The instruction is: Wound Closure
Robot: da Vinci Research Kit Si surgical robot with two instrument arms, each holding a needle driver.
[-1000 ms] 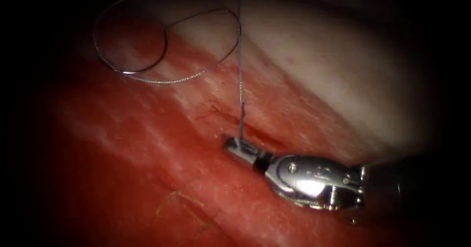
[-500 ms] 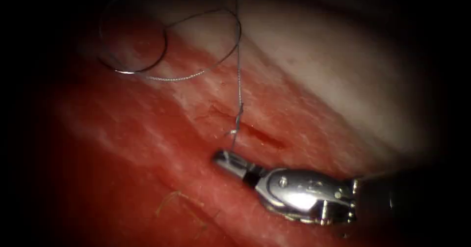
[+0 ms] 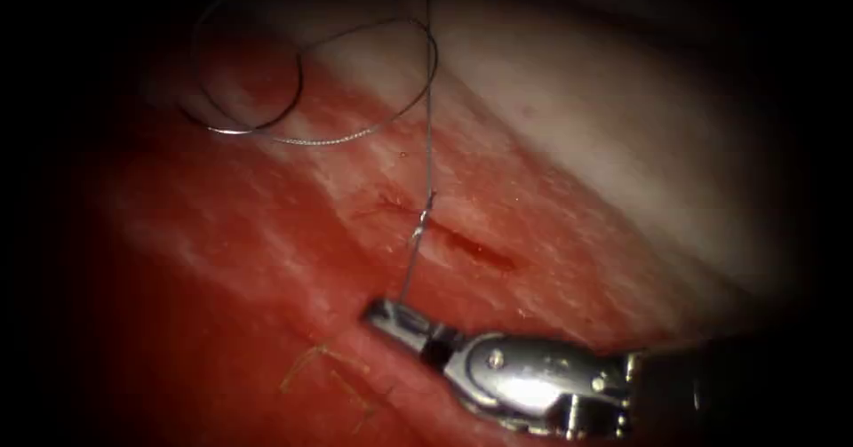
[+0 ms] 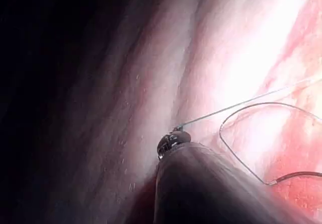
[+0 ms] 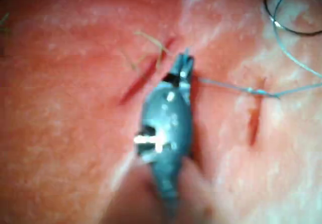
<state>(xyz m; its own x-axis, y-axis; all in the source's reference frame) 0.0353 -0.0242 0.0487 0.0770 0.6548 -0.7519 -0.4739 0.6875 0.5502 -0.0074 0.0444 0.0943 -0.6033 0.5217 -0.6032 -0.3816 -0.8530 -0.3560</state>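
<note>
Right tool [image 3: 391, 315]: pressed together on the thread [image 3: 427, 127], just below the knot [image 3: 424, 225], on the left side of the cut [image 3: 471, 247].
Left tool [image 4: 173, 138]: met a tight line of thread right at its tip; could not tell whether pinched or not.
Needle [image 3: 286, 109]: lay loose on top of the meat [image 3: 222, 260], far up and to the left of the cut; held by nothing, not stuck in.
Thread: ran straight up from the right tool, through the knot at the cut, and on up into the dark; made loose loops by the needle.
How the thread would handle: very light and floppy, likely slippery when wet; could snap or fray if squeezed or tugged too hard. Best held flat and close to the knot.
How the needle would handle: hard, thin, sharp and easy to spin; best taken on the round middle, away from the point.
Surface: soft, wet, red meat; probably gave way and tore easily under a pull.
Room: open around the right tool; tangle risk near the loops.
</note>
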